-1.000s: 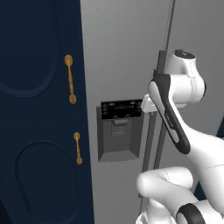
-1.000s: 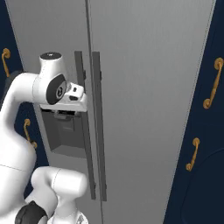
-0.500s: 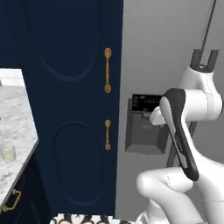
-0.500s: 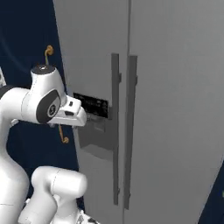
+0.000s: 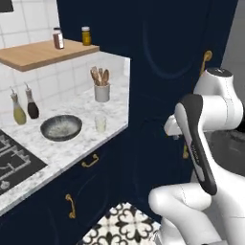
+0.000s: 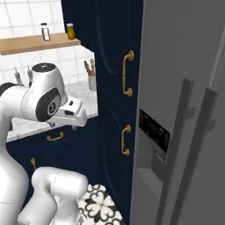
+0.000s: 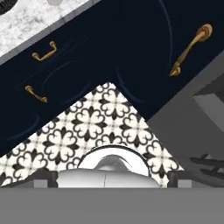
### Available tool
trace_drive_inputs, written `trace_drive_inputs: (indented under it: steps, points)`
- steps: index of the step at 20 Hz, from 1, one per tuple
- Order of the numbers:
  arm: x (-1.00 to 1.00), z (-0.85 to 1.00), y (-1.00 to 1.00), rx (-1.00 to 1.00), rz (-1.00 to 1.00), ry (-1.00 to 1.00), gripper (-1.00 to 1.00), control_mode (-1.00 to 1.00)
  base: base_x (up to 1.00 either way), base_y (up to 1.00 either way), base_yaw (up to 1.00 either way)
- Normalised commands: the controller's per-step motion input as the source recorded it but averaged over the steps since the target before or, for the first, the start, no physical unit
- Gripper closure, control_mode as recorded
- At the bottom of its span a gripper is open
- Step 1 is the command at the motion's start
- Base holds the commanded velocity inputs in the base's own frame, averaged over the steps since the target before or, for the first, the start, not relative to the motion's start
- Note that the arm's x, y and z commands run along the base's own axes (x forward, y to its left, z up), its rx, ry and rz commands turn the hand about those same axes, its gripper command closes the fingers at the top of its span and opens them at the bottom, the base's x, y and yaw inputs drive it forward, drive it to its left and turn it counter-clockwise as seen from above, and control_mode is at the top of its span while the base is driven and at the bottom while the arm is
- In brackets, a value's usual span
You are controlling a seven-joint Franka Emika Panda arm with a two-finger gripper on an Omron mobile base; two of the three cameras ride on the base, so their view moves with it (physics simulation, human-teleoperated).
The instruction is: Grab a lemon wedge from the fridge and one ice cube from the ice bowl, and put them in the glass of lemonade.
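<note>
Glass of lemonade: we see the small clear tumbler, the glass of lemonade (image 5: 100, 123), standing upright on the marble table (image 5: 72, 143), near its front edge, just right of the ice bowl and apart from it.
Ice bowl: the ice bowl (image 5: 61, 127) sits on the same table, dark outside, whitish and speckled inside, between the oil bottles and the glass.
Fridge: the fridge (image 6: 184, 114) stands at the right of the right base view, both doors closed, its two long dark handles (image 6: 180, 145) side by side; the black dispenser panel (image 6: 154, 130) carries small pale marks that we cannot read.
Lemon wedge: we cannot tell where it lies.
Fingers: the fingers (image 7: 43, 177) stand wide apart at the bottom corners of the hand view, released, with nothing between them; below them lie the patterned floor tiles (image 7: 105, 127).
Hand: the gripper (image 6: 72, 125) hangs in front of the navy drawers, well apart from the fridge and the table things.
Cabinet: a tall navy cabinet (image 6: 114, 88) with brass handles (image 6: 128, 73) stands between the table and the fridge.
Other things: a white cup of wooden utensils (image 5: 101, 89) stands behind the glass; two oil bottles (image 5: 25, 106) stand at the tiled wall; two jars (image 5: 72, 37) rest on the wooden shelf (image 5: 45, 52), their labels too small for us to read; a black stove (image 5: 14, 160) lies left of the bowl.
Writing: we find no legible brand or label.
</note>
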Motion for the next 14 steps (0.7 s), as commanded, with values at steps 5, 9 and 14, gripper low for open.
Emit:
trace_drive_inputs:
  steps: [5,9,14]
  points:
    - [0.00,0.00,0.00,0.00,0.00,0.00,-1.00,1.00,0.22,0.24,0.81]
    - [0.00,0.00,0.00,0.00,0.00,0.00,-1.00,1.00,0.93,-0.08,0.42]
    - [0.00,0.00,0.00,0.00,0.00,0.00,-1.00,1.00,1.00,-0.04,0.16]
